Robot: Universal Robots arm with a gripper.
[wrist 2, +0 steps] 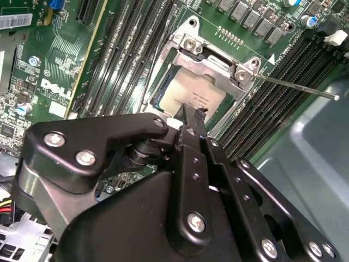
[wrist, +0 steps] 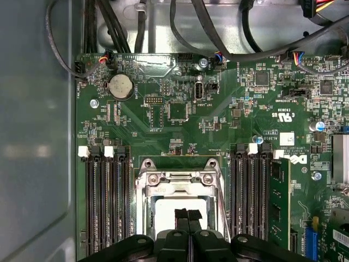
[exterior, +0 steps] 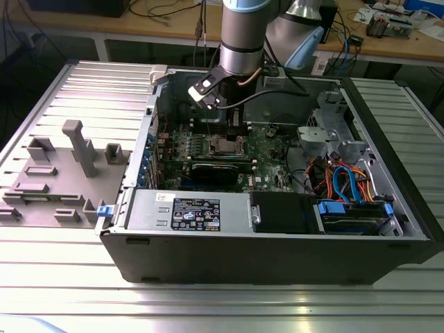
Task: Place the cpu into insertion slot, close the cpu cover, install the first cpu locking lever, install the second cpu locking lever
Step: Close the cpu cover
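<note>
Open PC case (exterior: 208,257) on a ribbed metal bench (exterior: 208,305), cpu (wrist 2: 188,93) sitting in the insertion slot (exterior: 227,144) under the cpu cover (wrist 2: 215,68). The gripper (wrist: 188,214) has its fingers (wrist: 181,215) pinched together, empty, right above the slot. The lever (wrist 2: 294,86) beside the slot looks unlatched, so the cover could pop up

Place: a robotics lab or electronics workshop.
Work surface: a ribbed aluminium table (exterior: 388,284) built of slotted profiles.
On it: an open computer case (exterior: 277,257) with its green motherboard (wrist: 136,125) bare, and a grey fixture plate (exterior: 62,177) of moulded holders at the exterior view's left.
Machine: an industrial robot arm (exterior: 243,35) hangs over the case.
Far side: wooden benches (exterior: 125,26) strewn with cables (exterior: 163,10) and small electronics.
</note>
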